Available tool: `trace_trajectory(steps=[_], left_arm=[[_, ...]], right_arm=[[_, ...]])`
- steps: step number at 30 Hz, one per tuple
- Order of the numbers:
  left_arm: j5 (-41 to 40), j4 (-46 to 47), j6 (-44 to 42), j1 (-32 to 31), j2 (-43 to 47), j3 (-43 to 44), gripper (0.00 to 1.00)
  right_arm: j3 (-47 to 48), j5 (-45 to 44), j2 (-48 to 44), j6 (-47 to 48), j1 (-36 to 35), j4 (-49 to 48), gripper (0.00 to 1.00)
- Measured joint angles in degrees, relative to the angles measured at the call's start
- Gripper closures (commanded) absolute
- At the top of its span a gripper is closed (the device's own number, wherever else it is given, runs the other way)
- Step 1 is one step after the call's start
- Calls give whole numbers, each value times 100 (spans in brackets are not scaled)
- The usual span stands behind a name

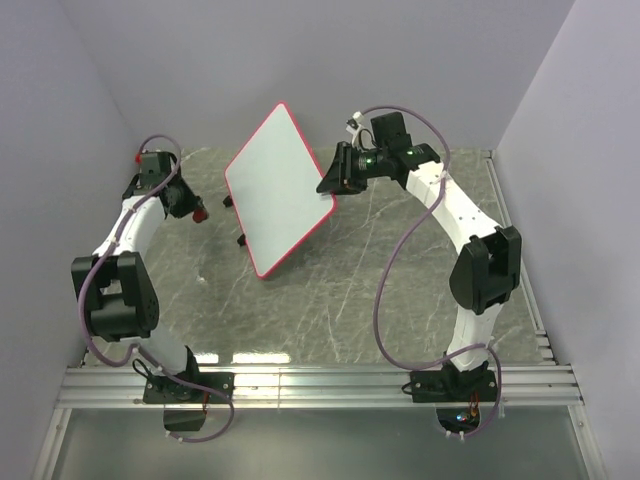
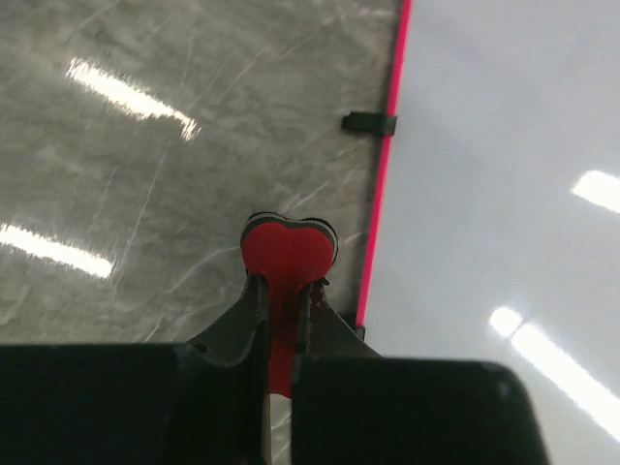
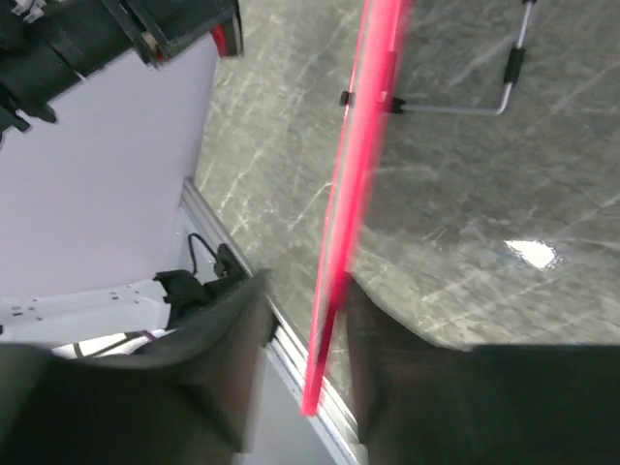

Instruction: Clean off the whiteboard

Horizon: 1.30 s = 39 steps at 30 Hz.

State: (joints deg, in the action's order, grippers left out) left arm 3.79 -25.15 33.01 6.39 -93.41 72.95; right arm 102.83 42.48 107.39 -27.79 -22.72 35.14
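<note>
1. The whiteboard [image 1: 275, 185] sits tilted at mid-back of the table [image 1: 400, 290], between the two grippers. Its face looks clean.
2. The left gripper [image 2: 283, 291] is clamped tight on a red-and-black eraser [image 2: 289, 250], just beside the board's red rim and off the board.
3. The right gripper [image 3: 305, 286] straddles the board's right edge. Its jaws look apart, with a gap on one side of the rim. The wrist view is blurred, so I can't confirm contact on the other side.

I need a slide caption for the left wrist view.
Left end effector clamps red heart-shaped eraser beside red-rimmed whiteboard, over grey marble table.
</note>
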Motion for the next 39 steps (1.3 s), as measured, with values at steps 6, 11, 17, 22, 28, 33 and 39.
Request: trace_trajectory(steps=[6,11,17,22,28,33,39], left_arm=[[-225,-114,-98,0,367,-514,82],[-433,-151,-133,0,404,-931,83],[-789,-240,-245,0,404,-1370,86],[-918,-258,-247,0,404,-1561,64],[-1025,-116,-229,0,404,-1834,29],[-1069,-37,-170,0,431,-2264,1],[-1080,-74,-101,0,905,-2490,1]], right_arm=[[-151,17,-345,24,0,-109,29],[-623,-170,-1311,114,33,-168,27],[-1473,-402,-2640,232,291,-240,22],[-2170,-551,-3270,260,555,-278,18],[-2334,-673,-3462,319,588,-140,18],[-2457,-758,-3842,330,588,-125,18],[-2964,-946,-4297,315,588,-87,17]])
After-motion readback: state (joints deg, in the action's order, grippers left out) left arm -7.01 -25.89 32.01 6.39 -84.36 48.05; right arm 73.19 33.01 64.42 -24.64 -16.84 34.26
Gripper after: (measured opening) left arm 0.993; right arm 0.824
